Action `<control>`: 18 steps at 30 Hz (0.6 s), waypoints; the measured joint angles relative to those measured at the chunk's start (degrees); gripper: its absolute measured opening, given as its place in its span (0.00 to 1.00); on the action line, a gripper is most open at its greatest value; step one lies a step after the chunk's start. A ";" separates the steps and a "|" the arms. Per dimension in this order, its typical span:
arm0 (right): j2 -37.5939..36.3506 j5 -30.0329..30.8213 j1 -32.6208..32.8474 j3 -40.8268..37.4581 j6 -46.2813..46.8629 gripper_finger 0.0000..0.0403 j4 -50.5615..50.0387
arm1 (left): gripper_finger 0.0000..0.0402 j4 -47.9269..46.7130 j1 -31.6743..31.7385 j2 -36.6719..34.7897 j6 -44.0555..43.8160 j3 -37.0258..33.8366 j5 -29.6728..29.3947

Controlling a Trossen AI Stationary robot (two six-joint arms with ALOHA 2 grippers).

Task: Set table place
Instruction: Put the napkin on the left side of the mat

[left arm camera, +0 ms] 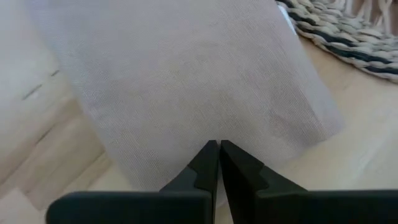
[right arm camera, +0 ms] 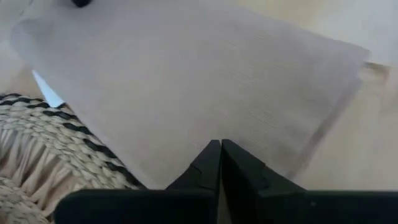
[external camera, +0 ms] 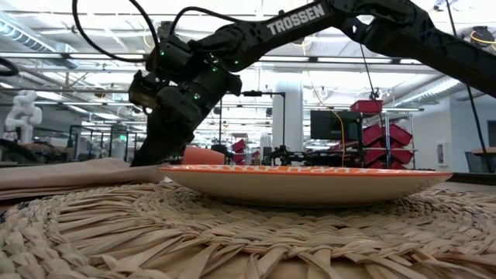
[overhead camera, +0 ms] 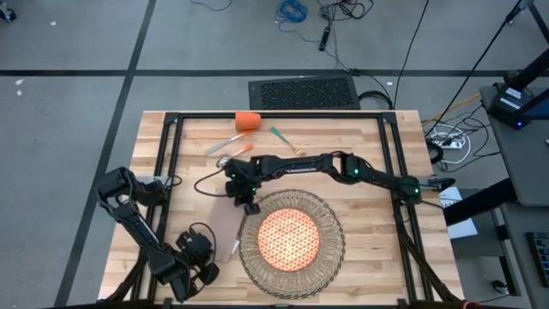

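A: Where does the place stand at this moment?

B: The woven placemat (overhead camera: 292, 239) lies on the near middle of the surface (overhead camera: 369, 146), and the orange-patterned plate (overhead camera: 289, 237) sits centred on it. The beige napkin (left arm camera: 186, 81) lies flat just beside the placemat's left rim, touching it or nearly so. The orange cup (overhead camera: 247, 120) lies on its side at the surface's far edge, well apart from the placemat. The green-handled fork (overhead camera: 283, 140) and two orange-handled pieces (overhead camera: 230, 144) lie loose between the cup and the placemat.

A: And your grippers?

B: My right gripper (right arm camera: 221, 148) is over the napkin's far end, by the placemat's far-left rim, fingers pressed together with the tips at the cloth. Whether any cloth is pinched between them, I cannot tell. My left gripper (left arm camera: 219, 147) is at the napkin's near end, left of the placemat, its fingers likewise brought together at the fabric.

A: Anything beyond the placemat?

B: A black vent grille (overhead camera: 304, 93) lies on the floor past the surface's far edge.
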 joint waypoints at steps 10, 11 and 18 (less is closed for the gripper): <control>0.43 -3.12 -1.38 0.06 -1.60 0.00 -2.32 | 0.00 2.95 0.11 0.00 -0.57 0.00 -0.01; 0.67 -3.14 -1.39 0.09 -2.08 0.00 -2.73 | 0.00 2.95 0.11 0.00 -1.01 0.00 0.01; 2.93 -4.47 -1.62 0.39 -3.66 0.00 -2.94 | 0.00 2.94 0.75 0.00 -1.92 0.01 0.01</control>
